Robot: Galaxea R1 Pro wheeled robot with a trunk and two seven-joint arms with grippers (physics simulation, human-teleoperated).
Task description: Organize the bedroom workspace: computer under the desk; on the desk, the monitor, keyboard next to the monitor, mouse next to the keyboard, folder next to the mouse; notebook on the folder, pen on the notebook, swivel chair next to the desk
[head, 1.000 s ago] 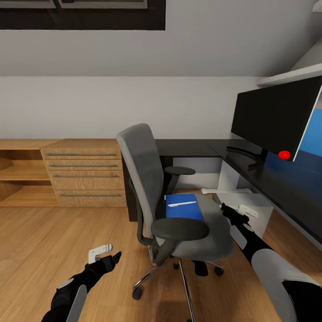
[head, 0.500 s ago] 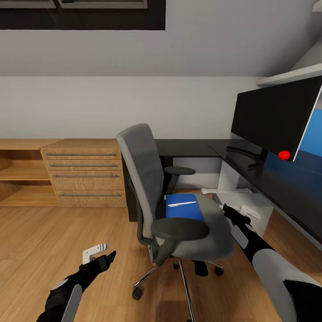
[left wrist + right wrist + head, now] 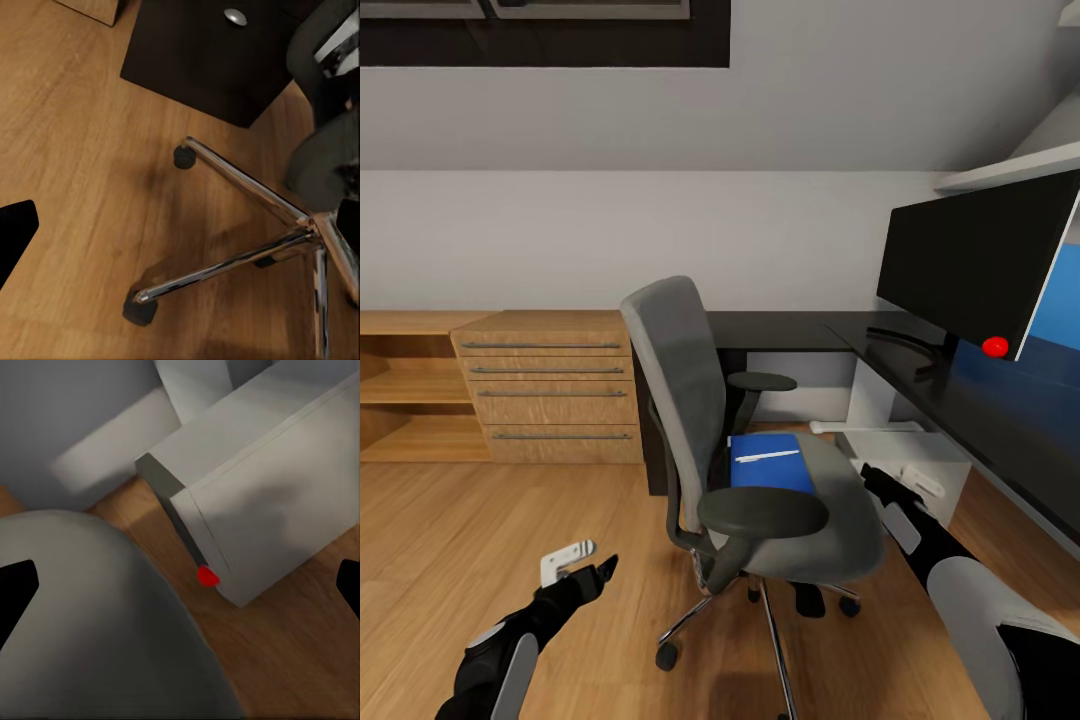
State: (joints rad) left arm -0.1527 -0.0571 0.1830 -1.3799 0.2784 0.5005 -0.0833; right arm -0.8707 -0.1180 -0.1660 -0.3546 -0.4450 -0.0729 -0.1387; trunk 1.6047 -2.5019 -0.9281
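**Reaching for the folder on the chair seat**

The swivel chair (image 3: 745, 440) stands on the wood floor (image 3: 450, 540) just in front of the black tabletop (image 3: 960, 400), its back turned toward the robot's left. The blue folder (image 3: 770, 463) lies flat on the seat, close to the backrest, and a thin white pen (image 3: 767, 456) rests across its upper part. The monitor (image 3: 980, 260) already stands on the tabletop at the right, and the computer (image 3: 262, 502), a light grey box with a red light, sits on the floor under it, as the right wrist view shows.

The right gripper (image 3: 908, 478) hovers beside the seat's far edge, low and short of the folder. In the right wrist view its two dark fingers (image 3: 16, 589) appear at opposite edges of the picture, so they are spread wide and hold nothing. The left gripper (image 3: 572, 562) hangs over the floor near the chair's star base (image 3: 300, 225), also empty; how far apart its fingers stand cannot be told.

The step in hand looks like picking up the folder. Since it lies flat on soft upholstery, a good approach would come in over the seat and take a free edge. The loose pen may roll off if the folder tilts, so removing it first, or lifting level, seems wise. The near armrest (image 3: 763, 511) crowds the route and should be cleared.
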